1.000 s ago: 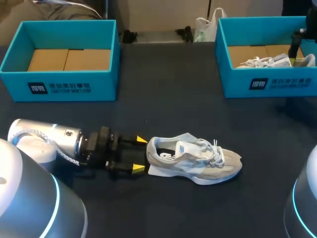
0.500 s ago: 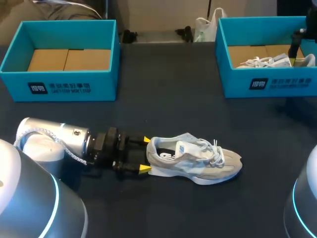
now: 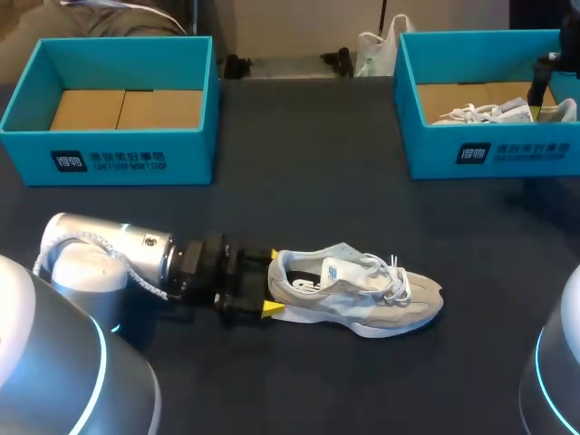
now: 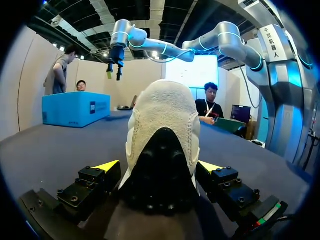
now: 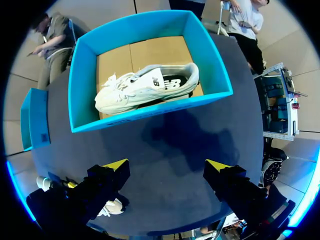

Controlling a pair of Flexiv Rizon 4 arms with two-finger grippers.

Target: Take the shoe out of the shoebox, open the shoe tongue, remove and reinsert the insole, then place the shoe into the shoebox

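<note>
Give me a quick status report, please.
Left gripper open, straddling shoe heel on table. Right gripper open above table in front of shoebox with other shoe. Nothing blocking.

The right-hand shoebox (image 3: 521, 152) is cut off, its wall half-hiding the shoe (image 3: 480, 113) inside.

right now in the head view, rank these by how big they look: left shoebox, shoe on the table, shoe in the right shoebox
1. left shoebox
2. shoe on the table
3. shoe in the right shoebox, but it is partly hidden and farther off, so its true size is unsure
</note>
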